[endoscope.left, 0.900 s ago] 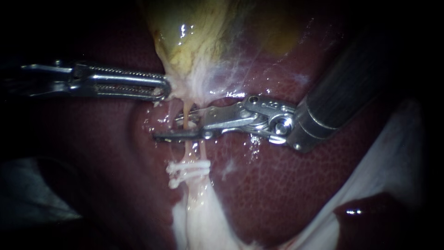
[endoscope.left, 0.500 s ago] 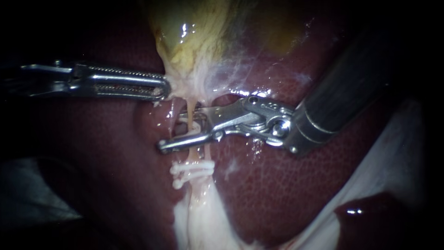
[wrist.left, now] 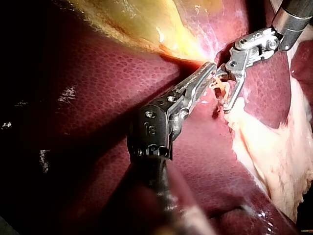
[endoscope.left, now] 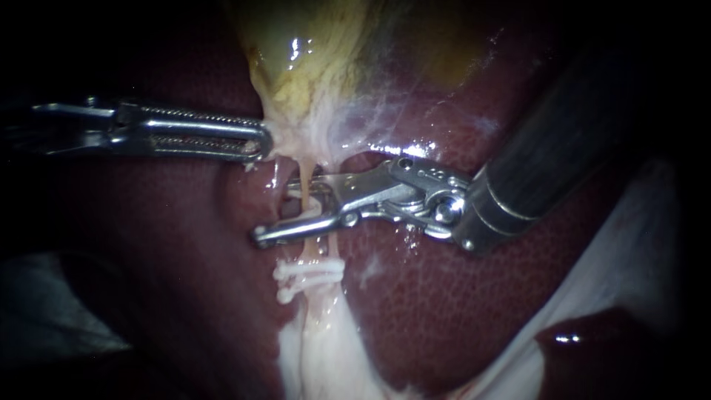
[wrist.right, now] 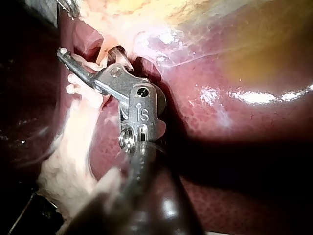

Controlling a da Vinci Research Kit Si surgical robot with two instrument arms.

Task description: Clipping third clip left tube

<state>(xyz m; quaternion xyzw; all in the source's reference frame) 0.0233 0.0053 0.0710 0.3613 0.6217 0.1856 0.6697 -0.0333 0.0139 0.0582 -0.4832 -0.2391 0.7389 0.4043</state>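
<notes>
White clips (endoscope.left: 307, 272) sit on the tube (endoscope.left: 303, 194). Just above them the right instrument (endoscope.left: 275, 210) straddles it, jaws apart, so the third clip looks not yet closed. The left instrument (endoscope.left: 259, 142) clamps the gallbladder (endoscope.left: 311, 74) neck.

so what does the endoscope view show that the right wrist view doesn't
Only the endoscope: the left instrument gripping the gallbladder at its base, and white clips across the tube below the right instrument. Only the right wrist: that instrument seen from behind, along its own shaft. Both: the right instrument straddling the tube, the gallbladder and the liver.
</notes>
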